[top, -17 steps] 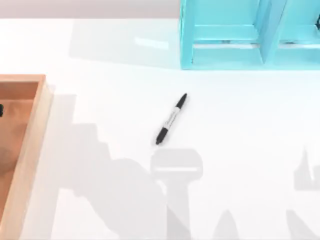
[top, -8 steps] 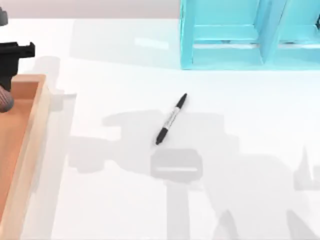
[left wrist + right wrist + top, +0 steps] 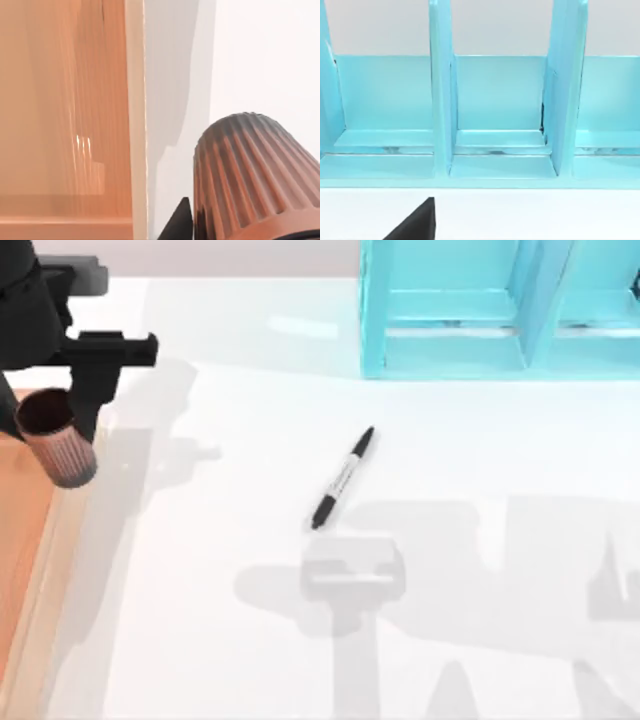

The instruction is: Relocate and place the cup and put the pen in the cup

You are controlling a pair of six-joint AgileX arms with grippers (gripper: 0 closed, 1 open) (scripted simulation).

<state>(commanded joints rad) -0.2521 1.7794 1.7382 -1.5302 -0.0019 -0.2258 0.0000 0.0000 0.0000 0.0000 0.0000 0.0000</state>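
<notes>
From the top view, my left gripper [image 3: 62, 425] is at ten o'clock of the table, closed around the cup [image 3: 55, 440], which hangs above the wooden tray's [image 3: 25, 570] edge; the pen [image 3: 343, 478] lies near the centre, well apart. In the left wrist view, the cup's ribbed side [image 3: 250, 175] is beside the tray wall [image 3: 136, 115]. The right wrist view faces the blue shelf [image 3: 495, 115]; whether the right gripper is open I cannot tell. I should carry the cup upright and set it down near the pen.
</notes>
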